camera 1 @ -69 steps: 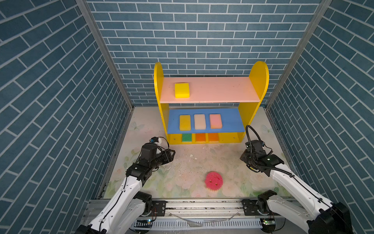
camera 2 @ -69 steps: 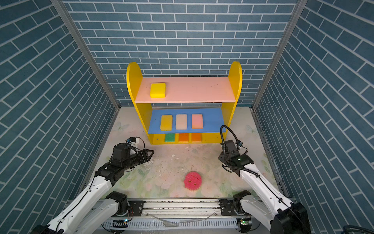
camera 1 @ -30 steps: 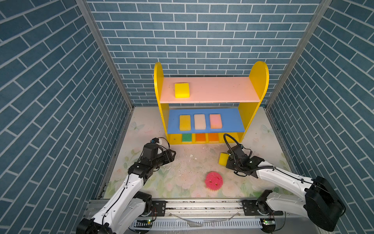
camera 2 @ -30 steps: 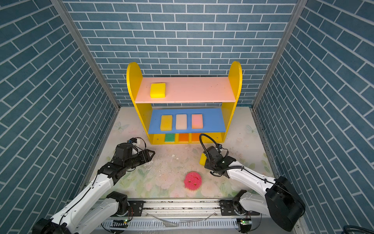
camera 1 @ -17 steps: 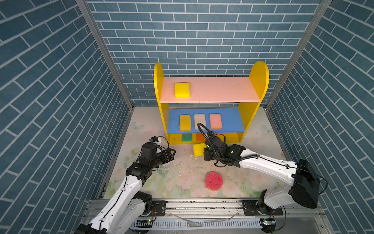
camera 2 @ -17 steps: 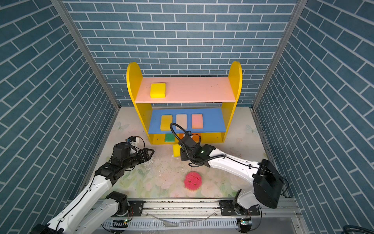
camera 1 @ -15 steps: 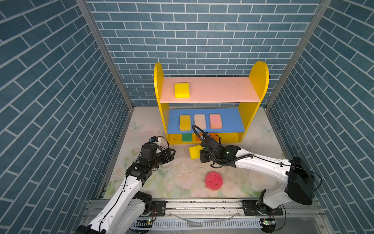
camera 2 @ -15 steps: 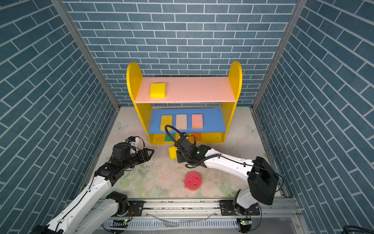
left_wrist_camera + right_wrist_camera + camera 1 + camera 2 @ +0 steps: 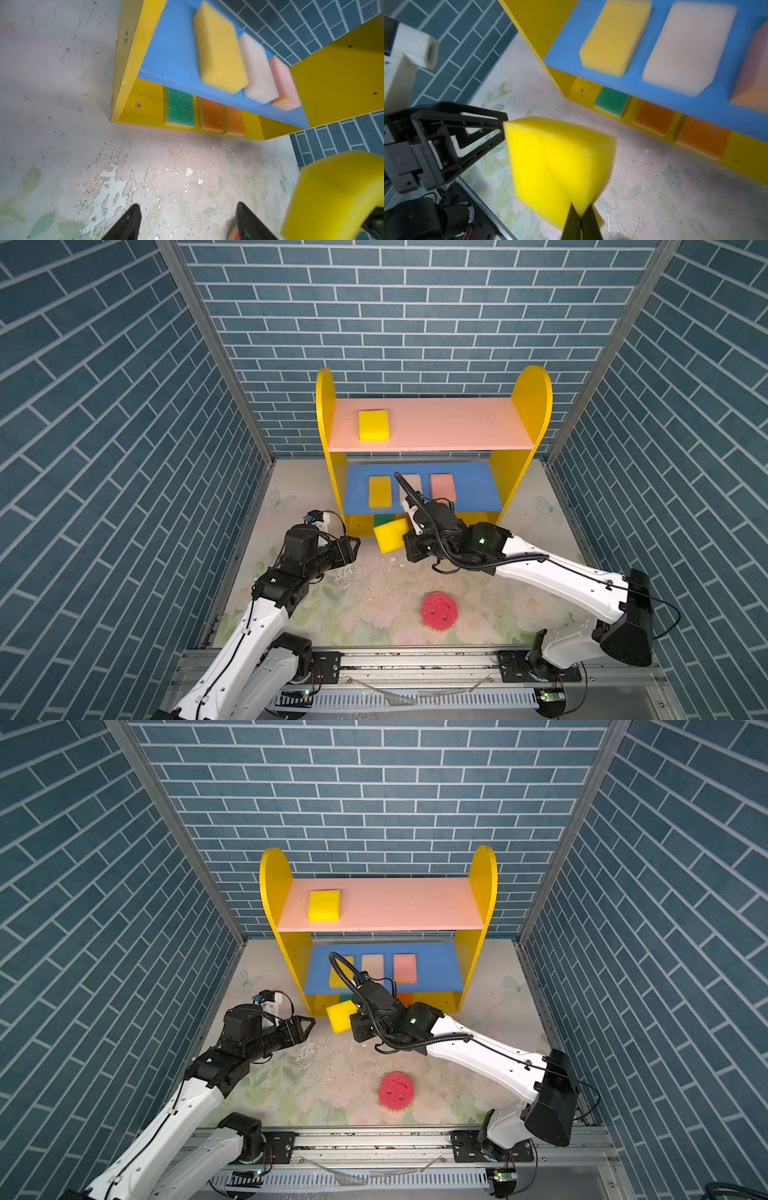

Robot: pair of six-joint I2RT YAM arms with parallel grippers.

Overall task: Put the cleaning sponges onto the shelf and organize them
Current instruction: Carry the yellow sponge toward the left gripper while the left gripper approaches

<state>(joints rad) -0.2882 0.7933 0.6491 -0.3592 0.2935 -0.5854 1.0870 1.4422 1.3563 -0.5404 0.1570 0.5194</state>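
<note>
Yellow sponge (image 9: 390, 536) further left; seven on shelf (image 9: 534, 404)

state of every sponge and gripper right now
right gripper: shut on bright yellow foam sponge
left gripper: open, empty
round pink smiley-face sponge: lying on floral mat
square yellow sponge: flat on pink top board
oblong yellow sponge, cream sponge, pink sponge: side by side on blue middle board
green sponge, two orange sponges: on yellow base

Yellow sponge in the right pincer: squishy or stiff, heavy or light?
Probably squishy: the right gripper pinches the yellow sponge nearly flat at its edge. Likely light: held by that edge alone, it shows no droop.
</note>
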